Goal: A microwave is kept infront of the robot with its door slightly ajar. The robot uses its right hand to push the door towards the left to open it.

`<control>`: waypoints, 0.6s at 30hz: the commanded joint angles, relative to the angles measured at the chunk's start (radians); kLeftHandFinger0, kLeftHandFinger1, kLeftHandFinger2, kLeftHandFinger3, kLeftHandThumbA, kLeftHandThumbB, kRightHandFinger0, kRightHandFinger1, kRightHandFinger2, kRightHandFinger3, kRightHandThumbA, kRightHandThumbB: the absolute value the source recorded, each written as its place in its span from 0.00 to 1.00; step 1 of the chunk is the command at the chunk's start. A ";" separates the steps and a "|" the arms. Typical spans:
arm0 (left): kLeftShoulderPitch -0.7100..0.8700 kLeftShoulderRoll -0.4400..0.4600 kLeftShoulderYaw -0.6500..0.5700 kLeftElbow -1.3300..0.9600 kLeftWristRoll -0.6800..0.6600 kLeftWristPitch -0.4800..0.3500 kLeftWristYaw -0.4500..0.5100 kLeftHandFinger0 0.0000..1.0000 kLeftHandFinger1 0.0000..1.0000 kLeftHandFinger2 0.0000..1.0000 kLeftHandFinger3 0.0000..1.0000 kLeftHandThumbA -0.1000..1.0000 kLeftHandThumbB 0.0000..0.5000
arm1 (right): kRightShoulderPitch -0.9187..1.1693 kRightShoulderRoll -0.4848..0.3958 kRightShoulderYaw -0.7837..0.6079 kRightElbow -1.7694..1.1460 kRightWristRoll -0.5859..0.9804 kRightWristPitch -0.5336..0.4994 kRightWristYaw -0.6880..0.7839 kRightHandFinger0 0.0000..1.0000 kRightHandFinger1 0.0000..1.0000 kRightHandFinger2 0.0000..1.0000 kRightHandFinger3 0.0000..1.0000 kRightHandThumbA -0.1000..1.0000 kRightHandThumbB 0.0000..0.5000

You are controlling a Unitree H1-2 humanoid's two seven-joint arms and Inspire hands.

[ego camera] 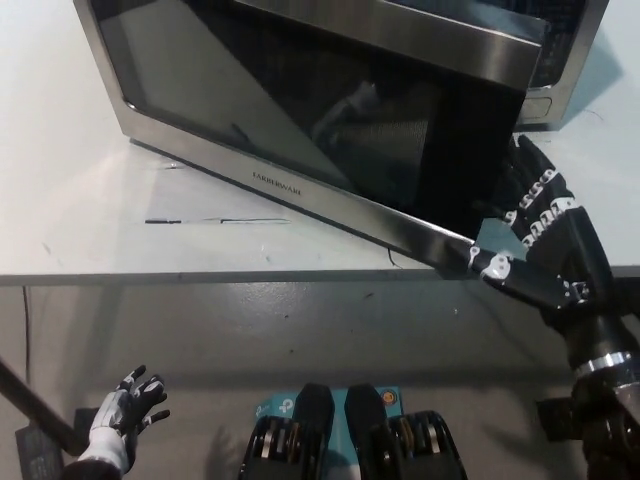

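The steel microwave (560, 60) stands on the white table (70, 230) in the head view. Its dark glass door (310, 130) with a steel frame is swung partway out, hinged at the left, its free right edge out over the table's front edge. My black right hand (535, 240) sits at that free edge, fingers spread and lying against the door's inner side near its lower right corner. It grips nothing. My white left hand (125, 410) rests low at the lower left, below the table, fingers apart.
The table's front edge (200, 275) runs across the middle of the picture, with grey floor (330, 330) below it. A dark bar (35, 405) slants near my left hand. Black tape marks (215, 221) lie on the table under the door.
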 commanded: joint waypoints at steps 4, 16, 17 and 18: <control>-0.013 0.021 -0.003 -0.003 0.006 -0.017 0.009 0.82 0.84 0.92 0.97 0.46 0.29 | 0.037 0.048 0.067 -0.049 0.016 -0.024 0.048 0.71 0.98 1.00 1.00 1.00 0.41; -0.017 0.016 0.003 0.004 0.000 -0.014 0.015 0.83 0.85 0.91 0.94 0.43 0.34 | 0.202 0.061 0.162 -0.153 0.021 -0.025 0.056 0.73 0.96 1.00 1.00 1.00 0.46; -0.016 0.019 -0.002 0.009 0.004 -0.022 0.010 0.84 0.85 0.92 0.95 0.44 0.29 | 0.226 0.055 0.173 -0.165 0.023 -0.030 0.061 0.73 0.96 1.00 1.00 1.00 0.45; -0.017 0.021 -0.004 0.012 0.006 -0.027 0.007 0.84 0.85 0.93 0.95 0.44 0.28 | 0.241 0.051 0.179 -0.176 0.023 -0.030 0.064 0.74 0.96 1.00 1.00 1.00 0.46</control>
